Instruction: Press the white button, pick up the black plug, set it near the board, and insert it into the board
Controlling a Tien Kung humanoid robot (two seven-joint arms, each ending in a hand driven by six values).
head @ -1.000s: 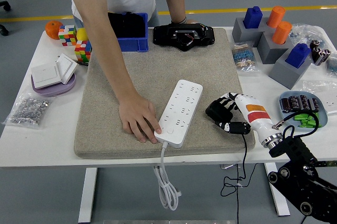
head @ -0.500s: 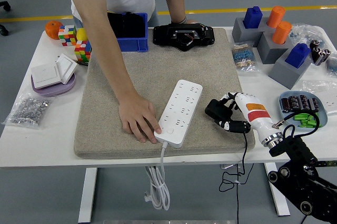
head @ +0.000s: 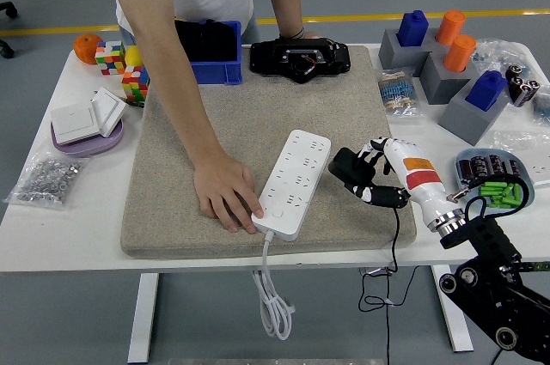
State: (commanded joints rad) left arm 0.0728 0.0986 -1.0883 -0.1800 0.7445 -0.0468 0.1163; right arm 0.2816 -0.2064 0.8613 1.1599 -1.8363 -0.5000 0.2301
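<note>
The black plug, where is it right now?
In the head view the black plug is held in the robot's right hand at the right side of the beige felt mat, just right of the white power strip.

The right hand (head: 375,178) covers most of the black plug (head: 347,167); its prongs cannot be seen. The plug's cable (head: 394,253) drops below the bench (head: 77,228) edge. The person's head is cut off at the top.
</note>
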